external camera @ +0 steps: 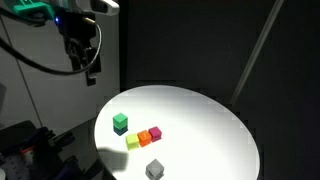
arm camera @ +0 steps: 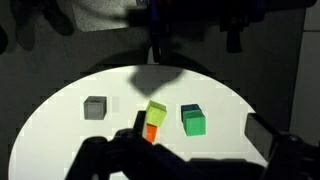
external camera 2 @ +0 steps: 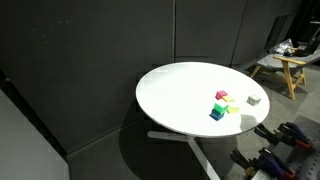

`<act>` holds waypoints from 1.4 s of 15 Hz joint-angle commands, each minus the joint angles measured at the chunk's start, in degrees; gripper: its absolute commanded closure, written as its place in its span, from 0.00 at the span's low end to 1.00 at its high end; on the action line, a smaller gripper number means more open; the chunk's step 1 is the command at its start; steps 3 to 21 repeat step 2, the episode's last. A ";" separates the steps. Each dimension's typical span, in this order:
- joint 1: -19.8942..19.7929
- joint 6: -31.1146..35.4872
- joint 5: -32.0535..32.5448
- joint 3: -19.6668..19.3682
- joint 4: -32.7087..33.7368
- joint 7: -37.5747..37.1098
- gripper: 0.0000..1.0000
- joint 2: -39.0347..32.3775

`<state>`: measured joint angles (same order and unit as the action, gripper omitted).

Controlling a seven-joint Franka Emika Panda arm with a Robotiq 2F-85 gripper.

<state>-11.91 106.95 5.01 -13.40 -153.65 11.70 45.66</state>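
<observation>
Clearly open — end effector (external camera: 89, 72) well apart from blocks (external camera: 144, 137).

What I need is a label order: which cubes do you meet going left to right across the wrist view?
gray cube, yellow-green cube, green cube. The orange cube overlaps the yellow-green one, so it is omitted.

Round white worktop (external camera 2: 170, 95); cluster of coloured blocks (external camera 2: 224, 104) near its edge, grey block (external camera 2: 253, 100) just beside; wooden chair (external camera 2: 285, 68) beyond; dark wall (external camera 2: 90, 50) behind.
</observation>
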 commanded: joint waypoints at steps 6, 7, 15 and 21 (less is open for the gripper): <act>0.28 -0.12 0.16 -0.23 0.10 -0.17 0.00 0.02; 0.28 -0.12 0.16 -0.23 0.10 -0.17 0.00 0.02; 0.28 -0.12 0.16 -0.23 0.10 -0.17 0.00 0.02; 0.28 -0.12 0.16 -0.23 0.10 -0.17 0.00 0.02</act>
